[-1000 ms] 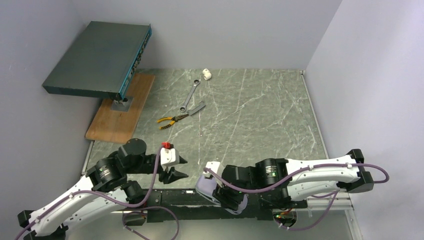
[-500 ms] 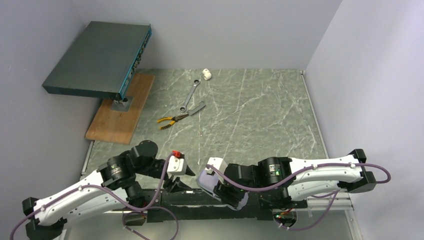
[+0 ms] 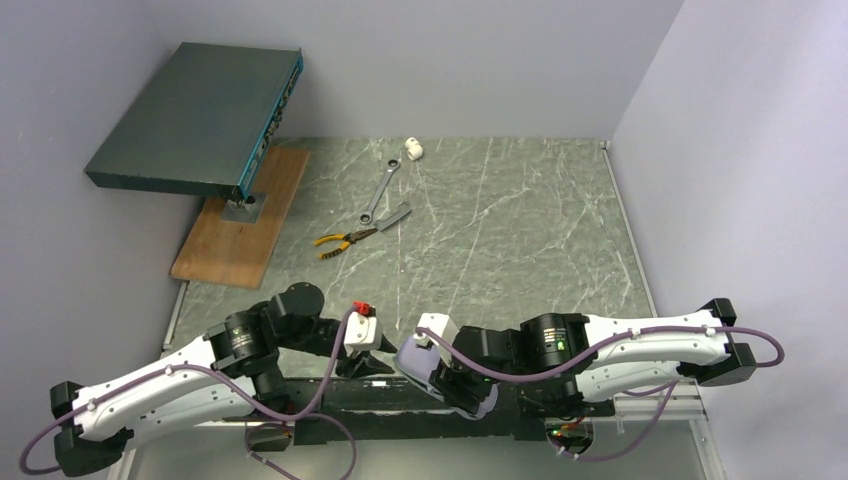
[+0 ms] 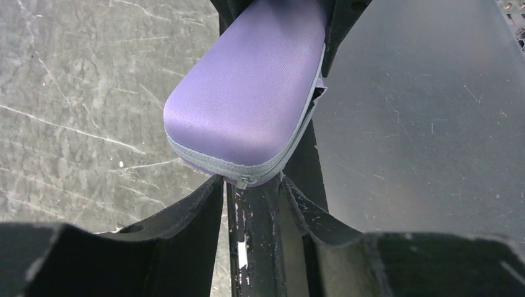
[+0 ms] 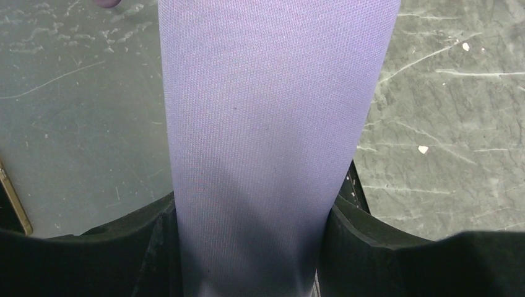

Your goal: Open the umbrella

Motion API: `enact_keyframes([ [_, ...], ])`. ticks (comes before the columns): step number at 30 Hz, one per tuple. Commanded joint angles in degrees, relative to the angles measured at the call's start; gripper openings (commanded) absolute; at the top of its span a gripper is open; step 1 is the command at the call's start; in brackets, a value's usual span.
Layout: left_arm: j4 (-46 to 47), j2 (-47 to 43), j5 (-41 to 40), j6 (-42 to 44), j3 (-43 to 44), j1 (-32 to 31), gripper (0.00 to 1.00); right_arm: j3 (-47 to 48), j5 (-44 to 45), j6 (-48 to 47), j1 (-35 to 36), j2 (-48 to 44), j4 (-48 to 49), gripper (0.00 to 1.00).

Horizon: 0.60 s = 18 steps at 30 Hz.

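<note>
A lilac hard-shell case (image 3: 409, 358) with a grey zip is held at the near table edge. My right gripper (image 3: 452, 386) is shut on its middle; in the right wrist view the case (image 5: 272, 111) fills the space between the fingers (image 5: 155, 229). My left gripper (image 3: 376, 360) is open right at the case's rounded end. In the left wrist view the zip pull (image 4: 245, 181) sits between the two fingertips (image 4: 207, 193), and the case (image 4: 247, 93) lies just beyond them. The umbrella itself is out of view.
Yellow-handled pliers (image 3: 343, 240), a wrench (image 3: 378, 192) and a small white object (image 3: 413, 150) lie at the back of the marbled table. A wooden board (image 3: 240, 225) carries a dark flat box (image 3: 200, 115) on a stand at the back left. Walls close in both sides.
My left arm has moved right, bringing its open gripper up to the end of the case. The right gripper and the case have shifted only slightly.
</note>
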Motion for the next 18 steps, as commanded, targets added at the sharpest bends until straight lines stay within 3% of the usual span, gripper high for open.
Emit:
enact_keyframes([
  [1, 2.56, 2.02, 0.38, -0.21, 0.88, -0.54, 0.42, 2.30, 1.52, 0.03, 0.34, -0.94, 2.49, 0.00],
  [3, 2.69, 2.55, 0.60, -0.10, 0.93, -0.72, 0.38, 2.45, 1.71, 0.01, 0.32, -0.88, 2.40, 0.00],
  [12, 4.04, 1.26, 2.62, -0.54, 0.12, -0.87, 0.02, 1.96, 1.77, 0.19, 0.35, -0.63, 3.05, 0.00],
  [18, 3.30, -1.53, -0.46, -0.99, -0.62, -0.90, 0.00, 1.09, 1.74, 0.35, 0.33, -0.48, 3.36, 0.00],
])
